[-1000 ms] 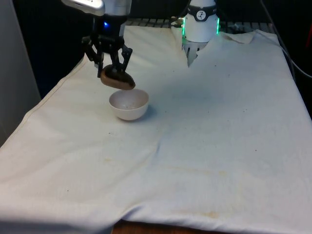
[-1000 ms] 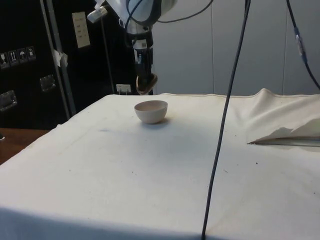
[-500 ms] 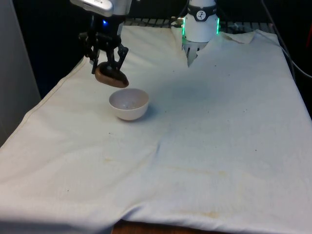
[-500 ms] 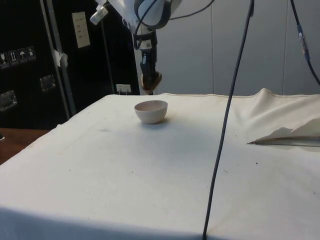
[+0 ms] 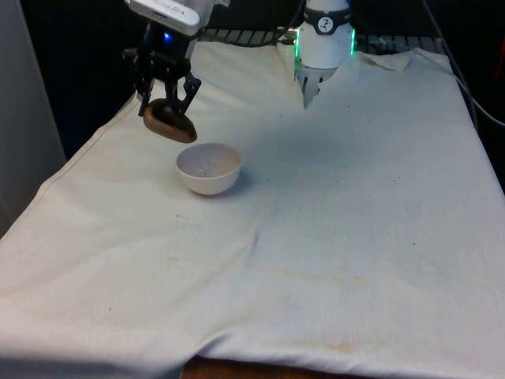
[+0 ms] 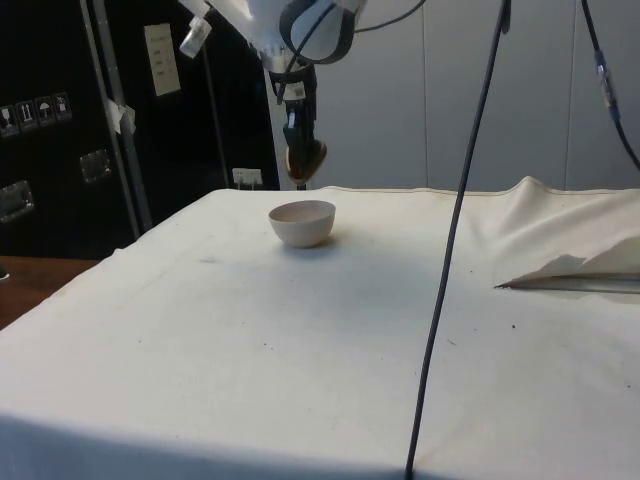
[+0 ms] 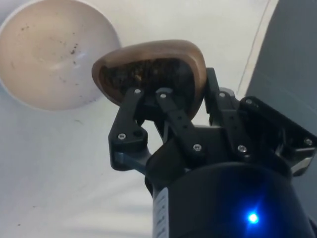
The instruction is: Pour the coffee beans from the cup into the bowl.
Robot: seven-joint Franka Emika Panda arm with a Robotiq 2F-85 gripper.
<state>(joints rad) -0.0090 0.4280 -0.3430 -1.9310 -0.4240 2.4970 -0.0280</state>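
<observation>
One cup (image 5: 168, 122) in the air, brown, clamped between the tool's (image 5: 166, 101) two fingers and tilted over, mouth facing up toward the gripper, narrow end dipping toward the white bowl (image 5: 208, 168). From the front view it hangs above and off to the front view's left of the bowl, not over the rim; the side view puts it up behind the bowl (image 6: 302, 222), well clear of it. Wrist view shows dark beans sitting inside the cup (image 7: 151, 74), and just a few specks in the bowl (image 7: 47, 54), so I judge most of the pour isn't done. Main risk as I see it: cup is tipped while offset from the bowl, so anything sliding out now lands on the worktop (image 5: 331, 221) cloth, not in the bowl. Second risk: the grip sits on the rim of a rounded cup, so more tilt could let it rotate or slip in the fingers. Third: coming down blind could clip the bowl rim and shove it, since it's light and loose on cloth. I'd recentre over the bowl before tipping further.
</observation>
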